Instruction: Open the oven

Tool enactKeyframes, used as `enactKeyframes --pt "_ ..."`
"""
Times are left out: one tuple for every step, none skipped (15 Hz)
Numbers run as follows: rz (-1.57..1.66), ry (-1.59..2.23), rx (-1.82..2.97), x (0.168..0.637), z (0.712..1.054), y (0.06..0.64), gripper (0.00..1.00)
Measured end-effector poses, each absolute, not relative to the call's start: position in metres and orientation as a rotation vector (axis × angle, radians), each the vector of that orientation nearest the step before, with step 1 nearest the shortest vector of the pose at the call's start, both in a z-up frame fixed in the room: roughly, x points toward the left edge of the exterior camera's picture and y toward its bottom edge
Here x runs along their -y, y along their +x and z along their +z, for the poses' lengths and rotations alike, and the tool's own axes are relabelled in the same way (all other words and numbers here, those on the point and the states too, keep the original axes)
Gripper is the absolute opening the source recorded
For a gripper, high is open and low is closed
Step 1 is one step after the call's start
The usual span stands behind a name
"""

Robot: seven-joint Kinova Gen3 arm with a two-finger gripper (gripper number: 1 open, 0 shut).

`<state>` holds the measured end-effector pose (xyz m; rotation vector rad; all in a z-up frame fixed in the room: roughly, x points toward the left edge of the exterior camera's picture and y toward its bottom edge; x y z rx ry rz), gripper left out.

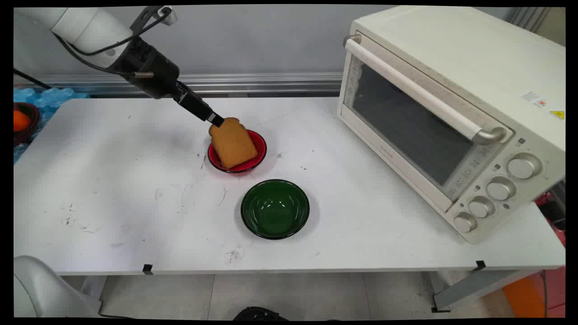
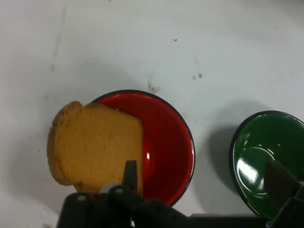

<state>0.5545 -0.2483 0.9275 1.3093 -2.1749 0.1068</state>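
Observation:
A slice of brown toast (image 1: 232, 143) (image 2: 95, 145) lies tilted in a red bowl (image 1: 255, 155) (image 2: 166, 147), its top crust sticking out over the bowl's far left rim. My gripper (image 1: 216, 118) (image 2: 205, 178) hangs just above that crust, reaching in from the upper left. It is open. In the hand view one finger (image 2: 129, 173) stands over the toast's edge and the other finger (image 2: 280, 183) is far off over the green bowl (image 2: 268, 159). Nothing is between them.
The empty green bowl (image 1: 275, 208) sits just in front of the red one. A cream toaster oven (image 1: 447, 113) with its door shut fills the table's right side. Off the left edge, a dark bowl with an orange object (image 1: 20, 121) rests on blue material.

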Motion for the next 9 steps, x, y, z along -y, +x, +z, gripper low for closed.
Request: enactKeyframes --pt "0.111 1.305 2.177 0.249 0.929 0.555 1.0" --pt "0.117 1.299 2.178 0.25 0.93 0.555 1.0" --pt "0.12 1.295 2.18 0.251 0.932 0.554 1.0" --pt "0.125 1.289 2.181 0.252 0.933 0.554 1.0" --pt "0.131 1.28 2.182 0.253 0.936 0.553 1.0" --pt "0.137 1.269 2.183 0.255 0.938 0.552 1.0" --pt "0.142 1.259 2.183 0.257 0.941 0.551 1.0" --pt "0.15 1.249 2.182 0.26 0.944 0.549 1.0" --pt "0.157 1.236 2.18 0.264 0.949 0.546 1.0"
